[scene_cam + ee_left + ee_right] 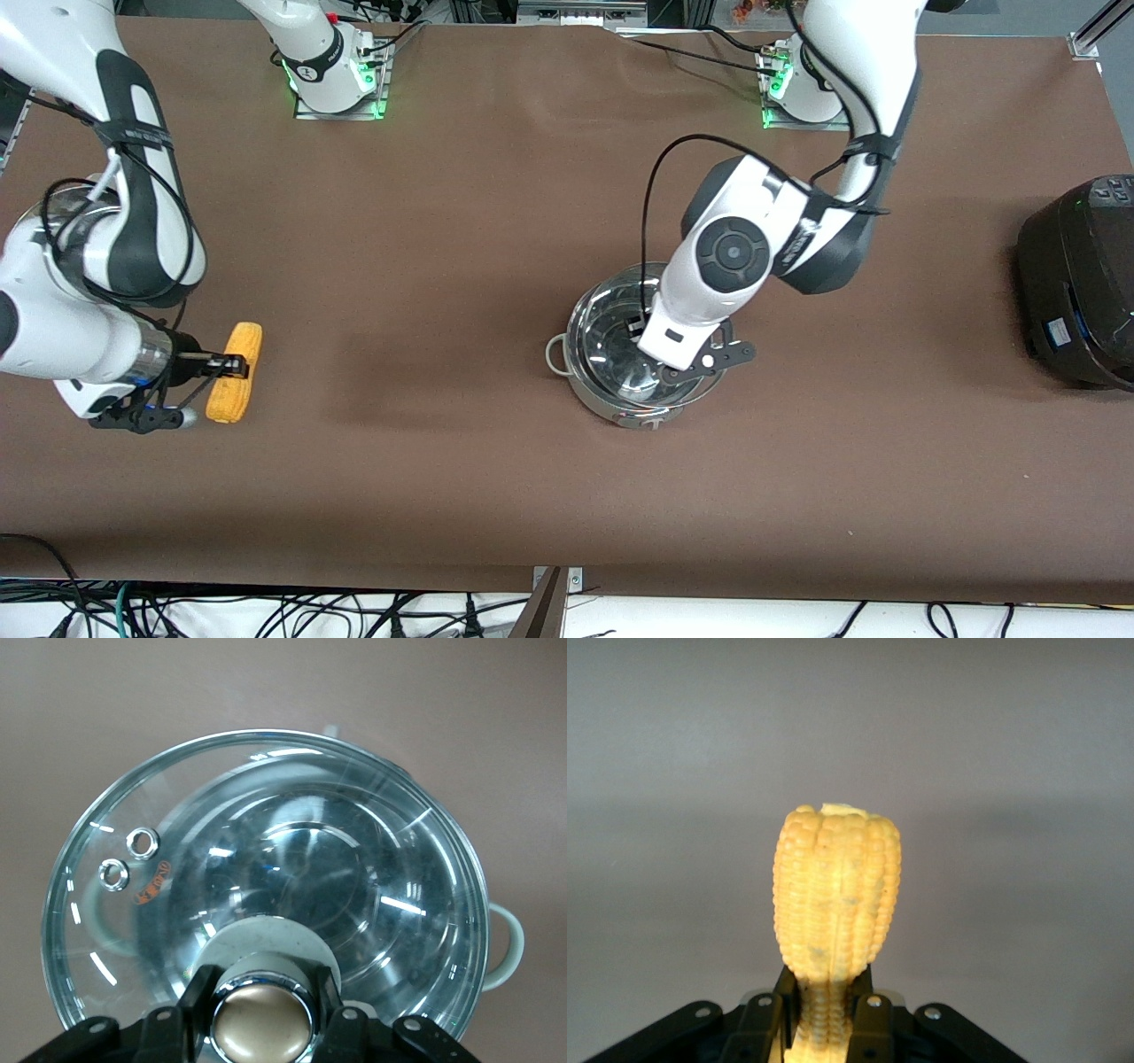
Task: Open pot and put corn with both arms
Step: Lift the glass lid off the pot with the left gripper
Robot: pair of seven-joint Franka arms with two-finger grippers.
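Observation:
The steel pot (634,409) stands mid-table, nearer the left arm's end. My left gripper (657,376) is over it, shut on the beige knob (262,1020) of the clear glass lid (602,323). In the left wrist view the fingers (198,992) clamp the knob's sides, and the lid (390,842) looks slightly raised and offset over the pot, whose loop handle (508,943) shows. The yellow corn (236,372) is at the right arm's end of the table. My right gripper (232,364) is shut across its middle; in the right wrist view the fingers (764,1017) pinch the cob (837,895).
A large black cooker (1083,283) stands at the left arm's end of the table. Brown table surface lies between the corn and the pot.

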